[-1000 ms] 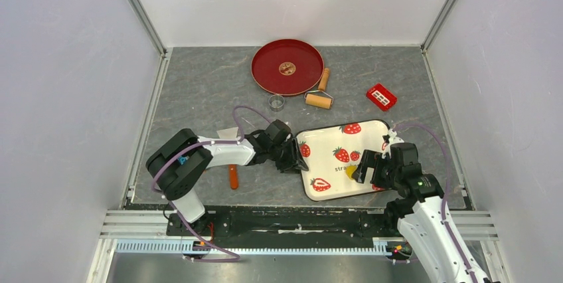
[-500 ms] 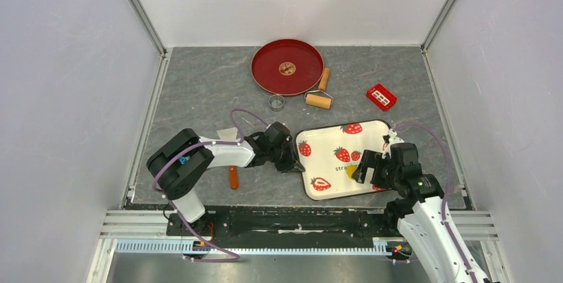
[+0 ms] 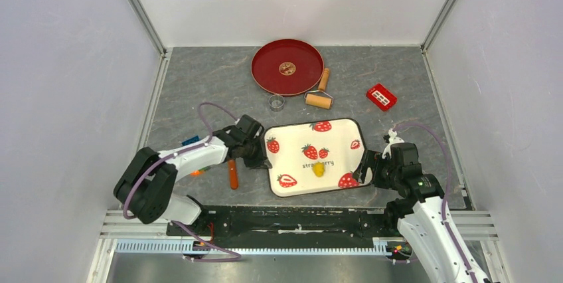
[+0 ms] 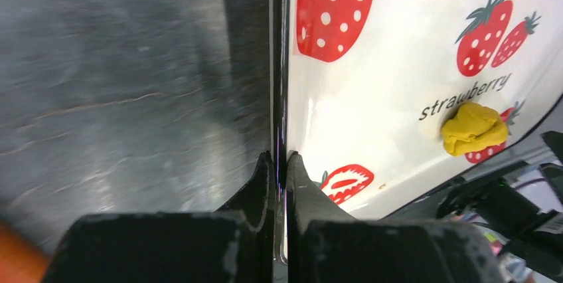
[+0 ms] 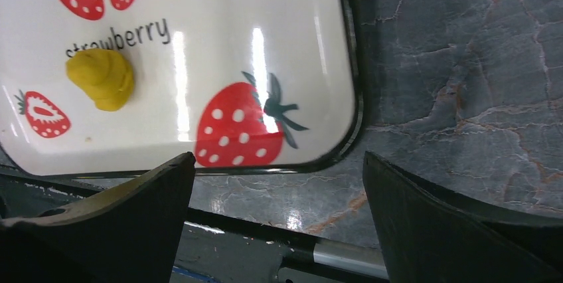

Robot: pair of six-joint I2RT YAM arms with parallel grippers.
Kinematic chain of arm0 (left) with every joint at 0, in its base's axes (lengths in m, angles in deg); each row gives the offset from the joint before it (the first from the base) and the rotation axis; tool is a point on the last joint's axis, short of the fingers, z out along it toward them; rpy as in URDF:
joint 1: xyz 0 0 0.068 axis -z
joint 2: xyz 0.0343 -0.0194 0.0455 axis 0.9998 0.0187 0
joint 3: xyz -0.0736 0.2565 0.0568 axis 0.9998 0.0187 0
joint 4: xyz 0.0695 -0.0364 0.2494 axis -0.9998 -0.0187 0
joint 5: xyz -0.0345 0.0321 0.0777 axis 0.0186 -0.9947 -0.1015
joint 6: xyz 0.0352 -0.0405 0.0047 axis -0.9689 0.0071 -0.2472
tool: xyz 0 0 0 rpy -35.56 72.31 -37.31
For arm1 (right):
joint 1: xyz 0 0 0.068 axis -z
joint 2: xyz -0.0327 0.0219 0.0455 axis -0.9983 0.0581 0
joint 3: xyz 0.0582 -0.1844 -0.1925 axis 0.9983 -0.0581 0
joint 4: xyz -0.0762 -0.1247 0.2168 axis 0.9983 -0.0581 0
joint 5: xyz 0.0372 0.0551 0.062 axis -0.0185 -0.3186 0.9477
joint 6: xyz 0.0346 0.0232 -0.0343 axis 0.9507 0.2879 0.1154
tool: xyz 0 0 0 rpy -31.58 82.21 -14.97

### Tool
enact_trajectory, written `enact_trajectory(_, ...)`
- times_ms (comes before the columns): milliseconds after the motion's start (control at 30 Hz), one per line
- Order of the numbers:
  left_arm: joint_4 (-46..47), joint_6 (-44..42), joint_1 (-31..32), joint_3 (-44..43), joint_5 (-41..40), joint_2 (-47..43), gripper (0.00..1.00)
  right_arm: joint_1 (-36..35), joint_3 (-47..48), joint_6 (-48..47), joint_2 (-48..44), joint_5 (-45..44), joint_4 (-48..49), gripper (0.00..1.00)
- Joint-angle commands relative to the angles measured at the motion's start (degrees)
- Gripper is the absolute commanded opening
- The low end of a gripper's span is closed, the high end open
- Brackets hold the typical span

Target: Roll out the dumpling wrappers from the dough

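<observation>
A lump of yellow dough (image 3: 319,169) (image 4: 473,129) (image 5: 103,78) lies on the white strawberry tray (image 3: 292,143) (image 4: 398,44) (image 5: 219,44) near its front edge. My left gripper (image 3: 261,159) (image 4: 279,157) is shut on the tray's left rim, one finger inside and one outside. My right gripper (image 3: 367,167) (image 5: 279,163) stands open just off the tray's right front corner, over bare table, with nothing between its fingers. A small round gold emblem is printed at the centre of the red plate (image 3: 262,78) at the back.
A small wooden roller (image 3: 320,100) and a metal ring cutter (image 3: 277,102) lie in front of the red plate. A red mould (image 3: 381,96) sits at the back right. An orange-handled tool (image 3: 233,177) lies beside my left forearm. The frame rail runs along the near edge.
My left gripper shut on the tray's left rim and dragged the tray leftward. The dough moved with it, out from under my right gripper. The right arm stayed put.
</observation>
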Motion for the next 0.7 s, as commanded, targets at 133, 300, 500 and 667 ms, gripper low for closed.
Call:
enact_trajectory(133,-18.4,-15.8,-3.8,-3.5,-8.1,-3.0,0.02,-0.1,2.0,-0.3,-0.2,-0.1,1.4,0.98)
enact_trajectory(300,-19.6,-18.6,-3.8,-3.4,-8.5,-0.8,0.02,-0.1,2.2,-0.4,-0.1,0.1,1.3,0.98)
enact_trajectory(500,-19.7,-17.9,-3.8,-3.4,-8.5,0.4,0.03,-0.1,2.1,-0.4,-0.1,0.1,1.3,0.98)
enact_trajectory(667,-20.4,-17.3,-3.8,-4.2,-7.9,-1.8,0.34,0.0,2.3,-0.5,0.1,0.0,1.4,0.98)
